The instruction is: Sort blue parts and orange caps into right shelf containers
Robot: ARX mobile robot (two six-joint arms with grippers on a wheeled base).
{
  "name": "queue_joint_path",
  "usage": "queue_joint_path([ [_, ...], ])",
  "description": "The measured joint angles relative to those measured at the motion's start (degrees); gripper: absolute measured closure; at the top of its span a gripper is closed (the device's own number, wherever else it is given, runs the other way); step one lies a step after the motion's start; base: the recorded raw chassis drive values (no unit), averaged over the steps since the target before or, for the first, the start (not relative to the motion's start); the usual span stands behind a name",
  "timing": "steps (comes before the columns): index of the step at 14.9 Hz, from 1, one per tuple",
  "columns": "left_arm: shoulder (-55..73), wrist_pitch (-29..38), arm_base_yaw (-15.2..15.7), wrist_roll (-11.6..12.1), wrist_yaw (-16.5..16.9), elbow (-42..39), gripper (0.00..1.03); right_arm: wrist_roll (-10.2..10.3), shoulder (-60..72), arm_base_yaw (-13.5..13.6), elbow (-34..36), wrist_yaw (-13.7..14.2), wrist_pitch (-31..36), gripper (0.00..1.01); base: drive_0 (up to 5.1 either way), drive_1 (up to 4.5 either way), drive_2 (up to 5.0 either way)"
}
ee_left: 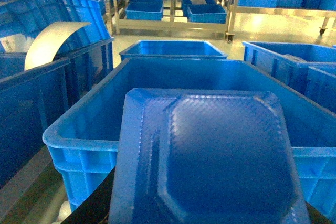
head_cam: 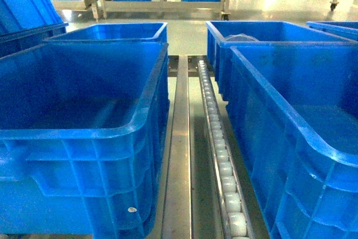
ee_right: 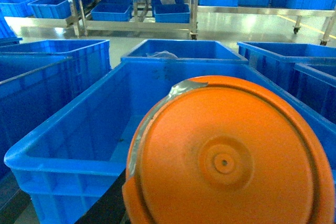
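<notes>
up front in the left wrist view, a flat blue part (ee_left: 210,161) with a raised, chamfered panel fills the lower frame, poised over a large blue bin (ee_left: 79,135). the claw carrying it is hidden, so whether it pinches the piece cannot be told. likewise, in the right wrist view a round orange cap (ee_right: 226,161) (grey tape along its upper left edge) blocks the claw, hanging above another deep blue bin (ee_right: 63,156); grip state unknowable there too. from the head view, neither arm shows: only two bins (head_cam: 78,132) (head_cam: 291,121) flanking a metal rail and a roller track (head_cam: 221,155).
</notes>
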State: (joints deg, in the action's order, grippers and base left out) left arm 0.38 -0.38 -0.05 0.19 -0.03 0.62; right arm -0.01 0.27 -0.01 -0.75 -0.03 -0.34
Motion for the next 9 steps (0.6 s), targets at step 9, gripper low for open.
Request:
queue_joint_path([
  [9,32.33,39.17,-8.94,-1.46,-9.42,3.93,0.60,-5.05,20.00,2.64,-1.57,-1.62,28.04,0.57,0.0,0.00,0.0],
])
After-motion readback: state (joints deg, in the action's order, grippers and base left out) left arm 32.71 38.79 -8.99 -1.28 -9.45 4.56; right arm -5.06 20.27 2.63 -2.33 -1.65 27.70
